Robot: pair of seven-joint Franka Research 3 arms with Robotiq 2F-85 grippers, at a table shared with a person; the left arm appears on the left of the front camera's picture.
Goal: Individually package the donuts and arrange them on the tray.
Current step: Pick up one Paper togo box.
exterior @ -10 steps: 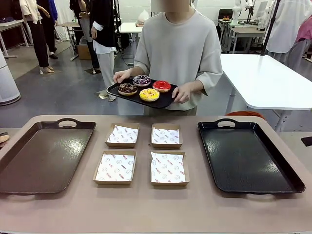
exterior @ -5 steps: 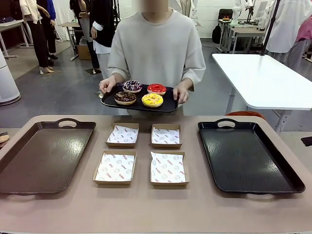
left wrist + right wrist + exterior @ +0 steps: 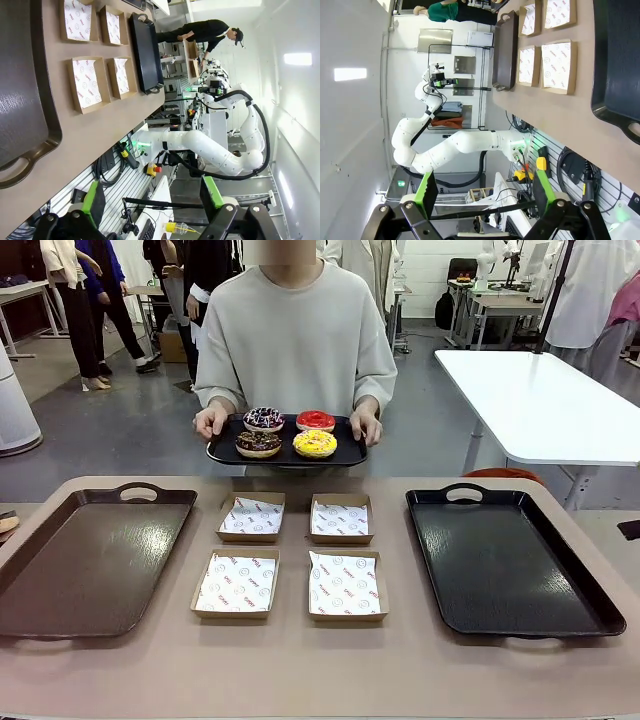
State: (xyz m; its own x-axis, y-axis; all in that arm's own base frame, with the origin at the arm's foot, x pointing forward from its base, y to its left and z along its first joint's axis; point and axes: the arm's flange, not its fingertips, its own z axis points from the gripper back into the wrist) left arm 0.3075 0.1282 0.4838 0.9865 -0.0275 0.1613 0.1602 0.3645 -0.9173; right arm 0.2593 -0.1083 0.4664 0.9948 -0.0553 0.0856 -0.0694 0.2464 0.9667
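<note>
— Four boxes (image 3: 252, 517) on the table (image 3: 300, 670), is that right?
— Yes, two rows of two in the middle. Each is shallow and brown, lined with printed white paper. A brown tray (image 3: 80, 570) lies to their left and a black tray (image 3: 510, 560) to their right, both bare, with handles at the near and far ends.
— And the donuts?
— All on a small tray (image 3: 345, 452) that a person holds in both hands (image 3: 211, 421) at the far side of the table. The chocolate donut (image 3: 258, 443) is near left, the yellow donut (image 3: 315, 443) near right, the dark donut (image 3: 264, 419) far left and the red donut (image 3: 315, 420) far right. They sit close together, well apart from the boxes.
— What of the room?
— Grey floor, a white table (image 3: 540, 400) far right, other people standing far left.
— The grippers?
— The left gripper (image 3: 153, 197) hangs off the near side of the table, past the brown tray's handle. Its jaws are spread wide, with nothing between the green pads. The right gripper (image 3: 485, 187) is likewise off the near side, by the black tray. Its fingers are wide apart and empty, touching nothing.
</note>
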